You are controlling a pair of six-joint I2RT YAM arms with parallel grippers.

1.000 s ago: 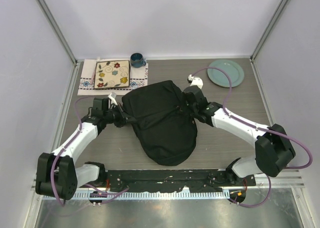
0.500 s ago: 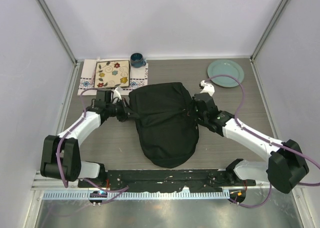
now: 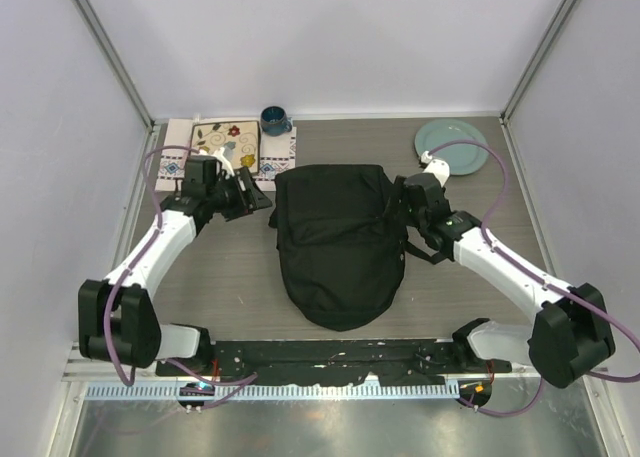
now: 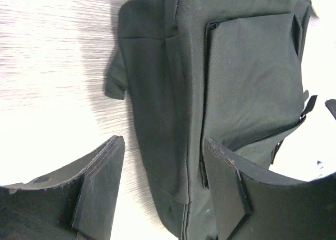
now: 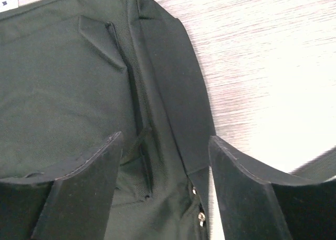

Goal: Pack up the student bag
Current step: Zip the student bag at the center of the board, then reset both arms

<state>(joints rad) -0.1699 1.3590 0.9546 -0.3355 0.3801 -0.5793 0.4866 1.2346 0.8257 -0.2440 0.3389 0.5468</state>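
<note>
large black fabric backpack (image 3: 340, 242) lies flat | left gripper (image 4: 164, 144) wide, empty | right gripper (image 5: 165, 140) wide, empty

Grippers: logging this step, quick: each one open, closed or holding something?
Left gripper: open, gripping nothing, at the edge of the large black soft fabric backpack.
Right gripper: open, gripping nothing, over the backpack.

Student bag (image 3: 340, 242) before mug (image 3: 275, 120), plate (image 3: 450, 137)

Left fingers (image 4: 100, 187) and right fingers (image 5: 84, 192) released student bag (image 3: 340, 247), now spread; bag slid right, top edge straightened.
</note>
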